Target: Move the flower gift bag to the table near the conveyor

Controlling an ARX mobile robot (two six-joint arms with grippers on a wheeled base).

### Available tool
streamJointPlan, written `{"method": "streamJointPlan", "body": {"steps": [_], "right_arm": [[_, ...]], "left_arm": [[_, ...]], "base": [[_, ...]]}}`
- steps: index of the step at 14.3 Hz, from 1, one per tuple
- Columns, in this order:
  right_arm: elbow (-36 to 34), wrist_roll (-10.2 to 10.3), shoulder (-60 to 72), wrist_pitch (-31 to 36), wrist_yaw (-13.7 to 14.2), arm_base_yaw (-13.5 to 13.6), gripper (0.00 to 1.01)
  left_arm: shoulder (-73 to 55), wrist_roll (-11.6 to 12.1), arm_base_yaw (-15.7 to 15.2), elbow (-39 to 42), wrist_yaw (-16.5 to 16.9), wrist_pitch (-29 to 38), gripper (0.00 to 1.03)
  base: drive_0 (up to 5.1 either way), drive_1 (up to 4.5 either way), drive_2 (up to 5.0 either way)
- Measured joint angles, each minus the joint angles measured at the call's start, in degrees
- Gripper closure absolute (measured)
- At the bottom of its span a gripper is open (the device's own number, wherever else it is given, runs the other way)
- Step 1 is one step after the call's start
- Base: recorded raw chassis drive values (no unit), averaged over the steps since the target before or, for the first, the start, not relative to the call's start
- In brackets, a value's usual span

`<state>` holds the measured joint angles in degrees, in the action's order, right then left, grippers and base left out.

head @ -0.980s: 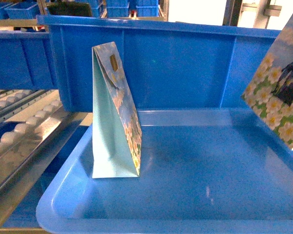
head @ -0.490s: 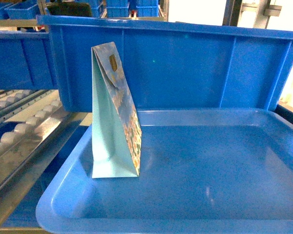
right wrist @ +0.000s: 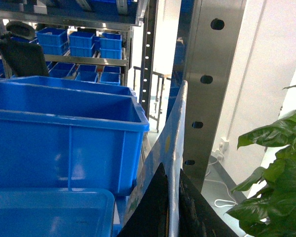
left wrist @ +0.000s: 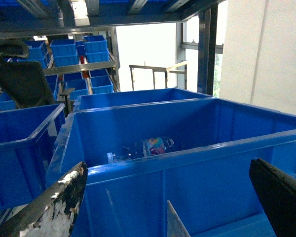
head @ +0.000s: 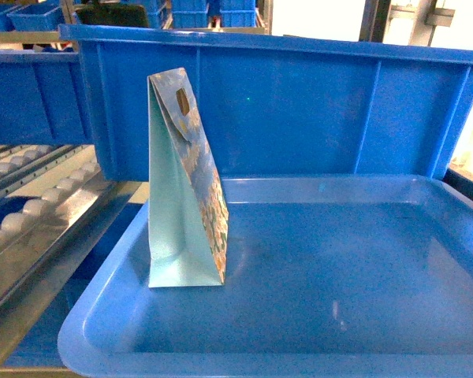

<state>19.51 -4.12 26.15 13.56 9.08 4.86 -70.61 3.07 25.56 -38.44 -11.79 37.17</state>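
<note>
Blue tray (head: 315,346) holds one upright gift bag (head: 185,197); right fingers (right wrist: 158,207) pinch another bag (right wrist: 171,148); left fingers (left wrist: 49,207) spread.

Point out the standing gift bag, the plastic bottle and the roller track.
gift bag (head: 177,228), head view, its pale green side panel.
plastic bottle (left wrist: 143,148), left wrist view, its labelled middle.
roller track (head: 31,206), head view, a white roller.

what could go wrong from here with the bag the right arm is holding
1. The right tool pinches only the thin edge of the floral paper gift bag; it may slip or crease in transit.
2. The perforated steel upright stands close behind that bag, so a swing could snag it.
3. The second floral gift bag stands on a narrow base in the shallow blue plastic tray; a bump could topple it.
</note>
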Motion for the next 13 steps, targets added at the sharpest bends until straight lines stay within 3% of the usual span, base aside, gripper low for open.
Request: {"method": "streamJointPlan", "body": {"steps": [7,8,9,10,13], "right_arm": [[0.0,0.0,0.0,0.0,0.1,0.0,0.98],[0.0,0.0,0.0,0.0,0.1,0.0,0.98],[0.0,0.0,0.0,0.0,0.1,0.0,0.98],[0.0,0.0,0.0,0.0,0.1,0.0,0.98],[0.0,0.0,0.0,0.0,0.1,0.0,0.98]], "left_arm": [[-3.4,-1.9,4.5,-2.1,-4.7,-2.5,0.05],[-5.8,-3.2,5.1,-2.6,-8.3,-4.3,0.05],[-9.2,-5.6,7.0,-4.5,-8.6,-8.5,0.05],[-10.6,-6.3,7.4,-5.3,-8.3,-9.4,0.05],[-12.8,-10.2,7.2,-6.1,-9.1,-13.9,0.05]], "base": [[0.0,0.00,0.0],[0.0,0.00,0.0],[0.0,0.00,0.0],[0.0,0.00,0.0],[0.0,0.00,0.0]]}}
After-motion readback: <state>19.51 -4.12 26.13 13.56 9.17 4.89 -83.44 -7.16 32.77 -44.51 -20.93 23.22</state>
